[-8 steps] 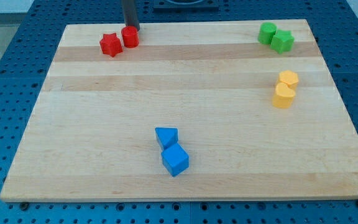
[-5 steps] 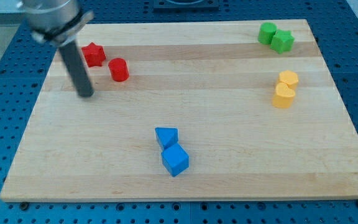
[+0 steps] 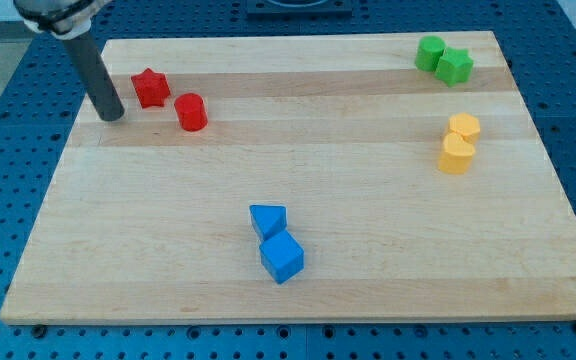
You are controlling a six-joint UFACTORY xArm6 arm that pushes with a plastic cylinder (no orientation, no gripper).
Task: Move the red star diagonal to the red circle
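In the camera view my tip (image 3: 113, 116) (a bare rod, nothing to grip with) rests on the wooden board (image 3: 298, 280), just left of the red star (image 3: 150, 88); the red circle (image 3: 191, 112) sits diagonally below-right of the star, barely apart.

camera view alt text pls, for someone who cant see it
A dark rod's tip rests on a wooden board near its top left, just left of a red star, with a red cylinder diagonally below-right of the star. Two green blocks sit top right, two yellow blocks below them, two blue blocks bottom centre.
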